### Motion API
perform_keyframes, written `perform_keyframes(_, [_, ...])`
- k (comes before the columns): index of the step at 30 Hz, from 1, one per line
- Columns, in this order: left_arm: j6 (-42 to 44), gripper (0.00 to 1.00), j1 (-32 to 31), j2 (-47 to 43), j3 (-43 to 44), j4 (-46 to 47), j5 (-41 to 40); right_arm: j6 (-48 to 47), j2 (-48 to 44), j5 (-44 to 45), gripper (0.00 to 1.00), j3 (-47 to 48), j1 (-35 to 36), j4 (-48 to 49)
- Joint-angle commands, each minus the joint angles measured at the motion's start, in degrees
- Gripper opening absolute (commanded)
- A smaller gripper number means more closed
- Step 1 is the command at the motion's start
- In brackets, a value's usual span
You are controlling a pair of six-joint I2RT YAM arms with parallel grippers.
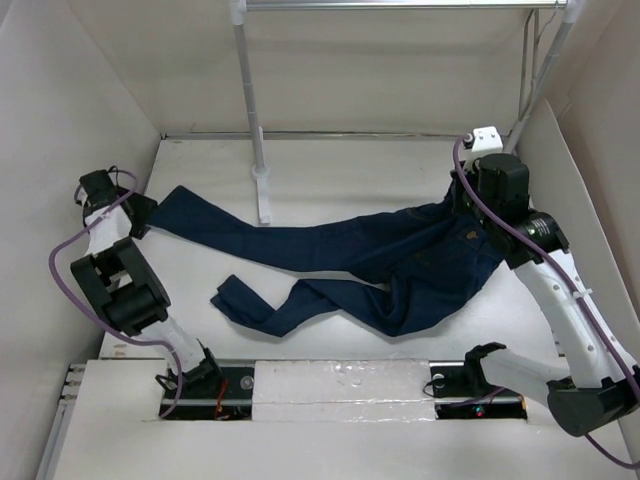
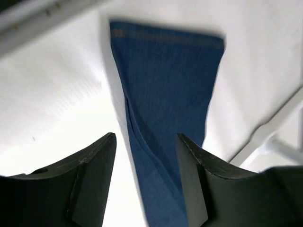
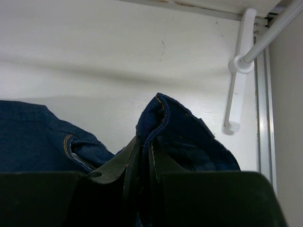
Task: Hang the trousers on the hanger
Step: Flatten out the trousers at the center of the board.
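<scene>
Navy jeans (image 1: 380, 265) are spread on the white surface (image 1: 340, 170), waistband pinched by the right hand (image 3: 144, 156). The left hand (image 2: 147, 142) is held half open over one leg.

place: robot lab booth | my surface (image 1: 360, 170): white | white panels (image 1: 60, 100) wall me in | clothes-rack pole (image 1: 248, 100) stands at back

Reaches far left with the black two-finger left gripper (image 2: 146, 138), jaws half open. Extends the white right arm (image 1: 570, 300) forward, black right gripper (image 3: 144, 151) pinched tight on dark navy denim trousers (image 3: 189, 137).
</scene>
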Motion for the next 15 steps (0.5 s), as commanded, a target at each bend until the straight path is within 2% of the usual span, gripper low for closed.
perform_keyframes(1, [-2.45, 0.5, 2.75, -0.42, -3.43, 8.04, 3.89, -0.32, -1.52, -3.17, 0.0, -1.76, -0.24, 3.82])
perform_keyframes(8, [-3.5, 0.57, 4.69, 5.82, -0.98, 10.41, 10.48, -0.32, -1.79, -4.94, 0.0, -2.65, -0.24, 3.29])
perform_keyframes(15, [-5.52, 0.57, 4.69, 11.88, 1.4, 10.06, 9.79, -0.15, -1.26, -4.94, 0.0, -2.65, -0.24, 2.59])
